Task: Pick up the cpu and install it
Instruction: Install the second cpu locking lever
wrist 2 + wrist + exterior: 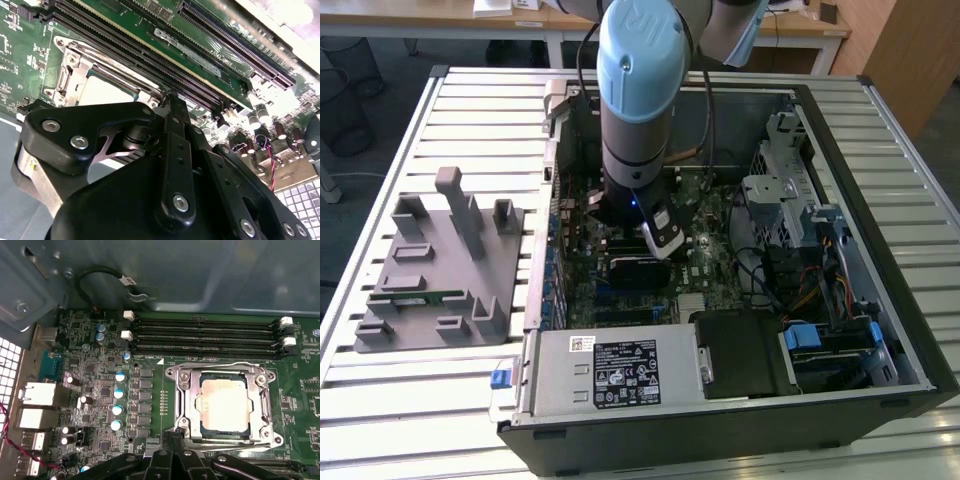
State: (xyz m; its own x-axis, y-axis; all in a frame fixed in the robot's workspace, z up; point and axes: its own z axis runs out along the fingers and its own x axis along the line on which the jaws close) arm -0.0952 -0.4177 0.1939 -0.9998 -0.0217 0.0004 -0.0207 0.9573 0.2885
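The cpu [224,405], a pale silvery square chip, lies flat inside the metal-framed socket [186,390] on the green motherboard. In the second wrist view the cpu [104,93] shows as a pale patch just beyond the black fingers. My gripper [173,437] hangs right at the socket's edge, beside the cpu and not on it. Its fingertips [170,102] stand together with nothing between them. In the exterior view the arm [638,120] reaches straight down into the open computer case [880,300] over the motherboard.
Several long black memory slots [205,335] run alongside the socket. A grey fixture [430,270] carrying a green memory stick [420,297] stands on the slatted table at the exterior view's left. The power supply [620,370], drive cage [790,200] and cables crowd the case.
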